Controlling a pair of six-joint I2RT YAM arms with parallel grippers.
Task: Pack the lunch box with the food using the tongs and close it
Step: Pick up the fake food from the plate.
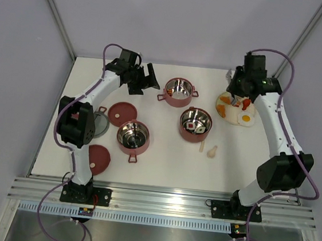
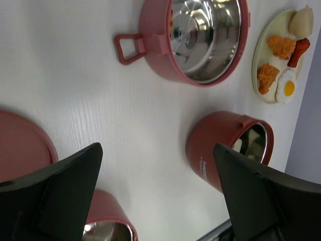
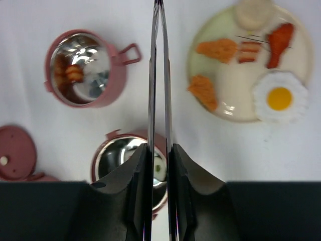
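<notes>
The right tool (image 3: 159, 165) is shown clamped on the tongs (image 3: 159, 75), whose two silver blades are squeezed nearly together and point away from the wrist camera, over the tabletop (image 1: 163, 149) between one dark-red bowl (image 3: 85, 68) and the cream plate (image 3: 251, 60). No piece is seen between the tong tips; the narrowed blades are judged to be readied for a pick from the plate, where the food (image 3: 216, 49) lies: orange breaded pieces, a drumstick, a fried egg and a pale round item.

The lunch box is laid out unstacked so each tier can be filled from above: three bowls (image 1: 195, 124) stand apart at mid-table, two holding food, and the dark-red lids (image 1: 122, 113) are set aside at the left. Two beige pieces lie loose on the tabletop.

The left tool (image 2: 160, 191) is held wide and empty above the bowls, presumably kept clear until closing.
</notes>
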